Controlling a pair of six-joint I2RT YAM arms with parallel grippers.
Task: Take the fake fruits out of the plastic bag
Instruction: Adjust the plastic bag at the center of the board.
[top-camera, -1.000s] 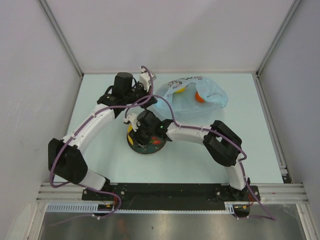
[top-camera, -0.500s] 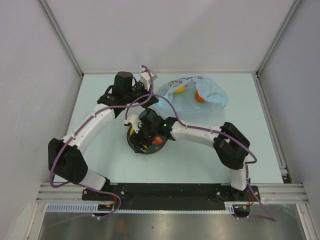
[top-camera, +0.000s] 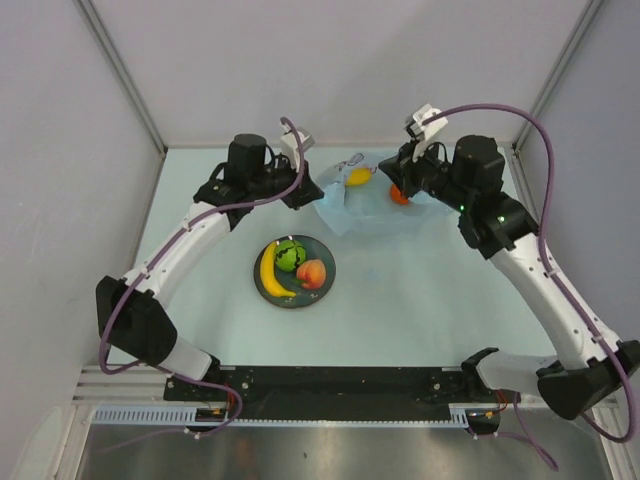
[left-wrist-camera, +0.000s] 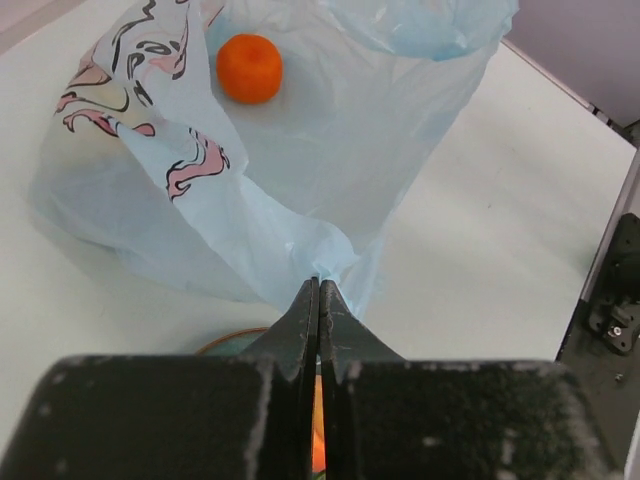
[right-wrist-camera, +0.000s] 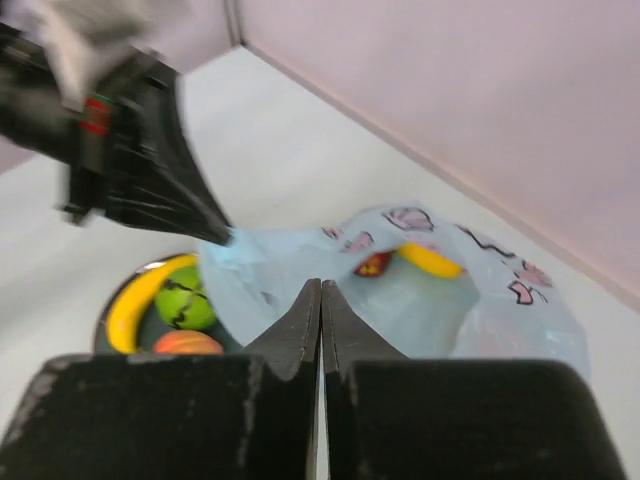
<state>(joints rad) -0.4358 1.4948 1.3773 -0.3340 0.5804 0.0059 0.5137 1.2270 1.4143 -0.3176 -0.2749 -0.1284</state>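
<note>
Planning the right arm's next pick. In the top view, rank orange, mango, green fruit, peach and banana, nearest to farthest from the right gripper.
From the right gripper:
1. orange, in the bag, right at the fingers.
2. mango, in the bag, further left.
3. peach and green fruit, on the plate: too close to call.
4. banana, plate's left side.

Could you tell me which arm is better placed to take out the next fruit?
Probably the right. The left gripper is shut on the plastic bag, holding its edge; the right gripper is shut but empty, over the bag near the orange.
</note>
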